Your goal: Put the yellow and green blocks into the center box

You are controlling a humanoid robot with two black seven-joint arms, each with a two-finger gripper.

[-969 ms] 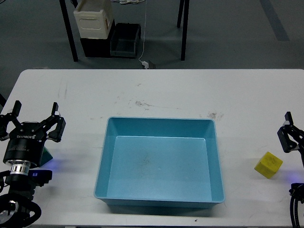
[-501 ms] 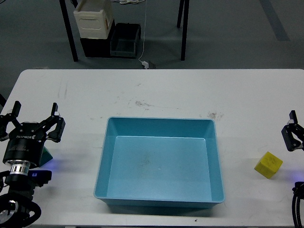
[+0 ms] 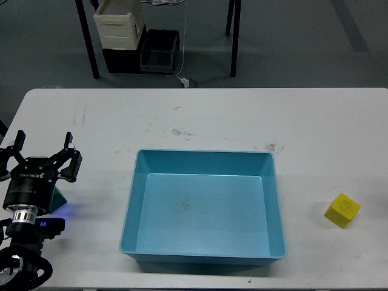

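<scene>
Centrally, the blue box [image 3: 203, 210] is shown on the white table [image 3: 200, 115]. At left, the left gripper [image 3: 41, 159] is held with fingers spread, above the partly hidden green block [image 3: 57, 199]. Well right, the yellow block [image 3: 342, 210] is seen near the table's edge, with bare tabletop around it.

The only lettering that shows is a small white brand mark, reading "ROBOTIQ", on the black body of the left gripper [image 3: 42, 154], just below its spread jaws. The print is tiny and only just legible. The cream-coloured container [image 3: 119, 25] on the floor beyond the desk [image 3: 200, 115] carries no label that can be read, and neither the blue box [image 3: 204, 207] nor the yellow block [image 3: 342, 210] bears any legible text, number or sign
</scene>
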